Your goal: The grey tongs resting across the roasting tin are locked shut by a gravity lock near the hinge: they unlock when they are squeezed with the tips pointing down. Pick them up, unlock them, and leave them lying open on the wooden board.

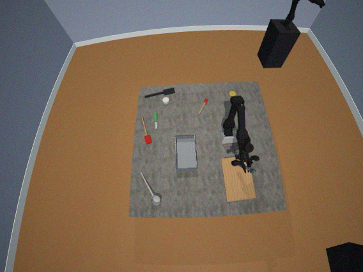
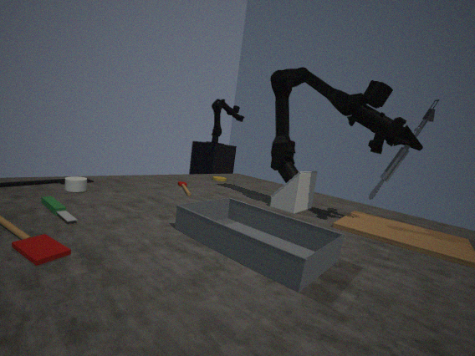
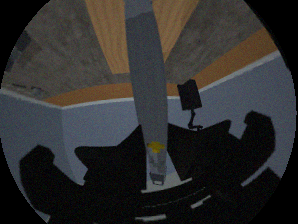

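The grey tongs [image 1: 252, 170] [image 2: 393, 165] [image 3: 150, 85] hang in the air above the wooden board [image 1: 233, 191] [image 2: 452, 246] [image 3: 107, 30], clear of it. They slant steeply: the end with the thin loop is up and the tip end points down. In the wrist view they show as one narrow bar with a small yellow part; the two arms look close together, but the lock's state cannot be told. My gripper [image 1: 245, 170] [image 2: 418, 146] [image 3: 150, 123] is shut on the tongs around their middle. The roasting tin [image 2: 238, 246] [image 1: 186, 170] stands empty on the table.
A saucepan [image 1: 156, 200], a red spatula [image 1: 147, 139] [image 2: 41, 249], a green-handled tool [image 1: 155, 116] [image 2: 53, 205] and a white cup [image 1: 165, 100] [image 2: 75, 185] lie left of the tin. A small red-headed tool [image 1: 206, 100] and a yellow disc [image 1: 232, 93] [image 2: 219, 179] are at the back.
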`<state>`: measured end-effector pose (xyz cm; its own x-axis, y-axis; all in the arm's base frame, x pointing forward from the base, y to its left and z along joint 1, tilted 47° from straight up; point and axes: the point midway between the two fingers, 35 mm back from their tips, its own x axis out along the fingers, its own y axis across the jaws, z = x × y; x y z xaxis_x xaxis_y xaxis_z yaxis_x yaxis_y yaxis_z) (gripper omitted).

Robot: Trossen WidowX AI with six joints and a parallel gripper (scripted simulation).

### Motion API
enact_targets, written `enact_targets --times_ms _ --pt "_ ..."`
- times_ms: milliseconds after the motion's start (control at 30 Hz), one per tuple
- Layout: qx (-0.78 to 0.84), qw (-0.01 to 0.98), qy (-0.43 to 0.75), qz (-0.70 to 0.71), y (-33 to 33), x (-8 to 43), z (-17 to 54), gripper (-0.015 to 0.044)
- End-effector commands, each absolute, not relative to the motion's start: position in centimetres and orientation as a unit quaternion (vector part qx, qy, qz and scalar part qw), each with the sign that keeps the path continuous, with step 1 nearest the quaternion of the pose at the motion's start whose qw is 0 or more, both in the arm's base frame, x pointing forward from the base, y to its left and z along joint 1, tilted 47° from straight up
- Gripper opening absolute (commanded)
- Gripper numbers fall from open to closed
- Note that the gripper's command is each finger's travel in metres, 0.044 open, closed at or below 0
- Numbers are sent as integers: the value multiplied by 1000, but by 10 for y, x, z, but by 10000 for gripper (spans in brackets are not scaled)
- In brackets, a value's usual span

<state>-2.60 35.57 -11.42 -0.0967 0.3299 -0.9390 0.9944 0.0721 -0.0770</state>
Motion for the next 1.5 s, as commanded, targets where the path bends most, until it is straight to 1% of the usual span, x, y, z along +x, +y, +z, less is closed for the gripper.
enact_targets --times_ms 0,700,1467 --pt "542 395 614 -416 357 -27 -113 -150" --pt "539 399 611 -420 357 -27 -115 -150" --pt "474 483 542 -499 361 -29 -153 -150"
